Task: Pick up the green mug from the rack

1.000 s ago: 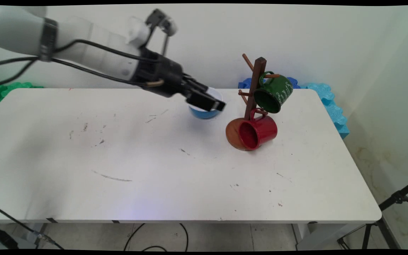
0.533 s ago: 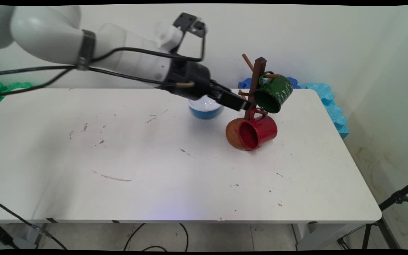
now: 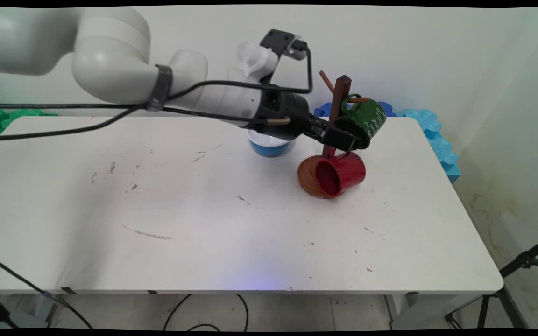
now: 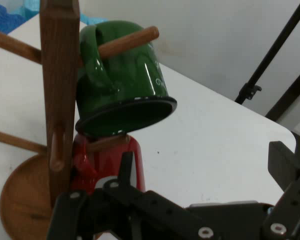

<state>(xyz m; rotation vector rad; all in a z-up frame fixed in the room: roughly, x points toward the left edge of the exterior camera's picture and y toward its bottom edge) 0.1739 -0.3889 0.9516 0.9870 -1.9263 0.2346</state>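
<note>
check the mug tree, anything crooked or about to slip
Nothing stands out. The mug tree stands upright; the green mug and red mug hang by their handles on pegs. The gripper is just below the green mug's rim.

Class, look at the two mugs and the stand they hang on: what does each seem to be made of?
Green mug: likely enamelled metal, glossy, with a thin dark rim. Red mug: probably the same, shiny red coat with highlights. Mug tree: wood, brown with visible grain, matte pegs and round base.
</note>
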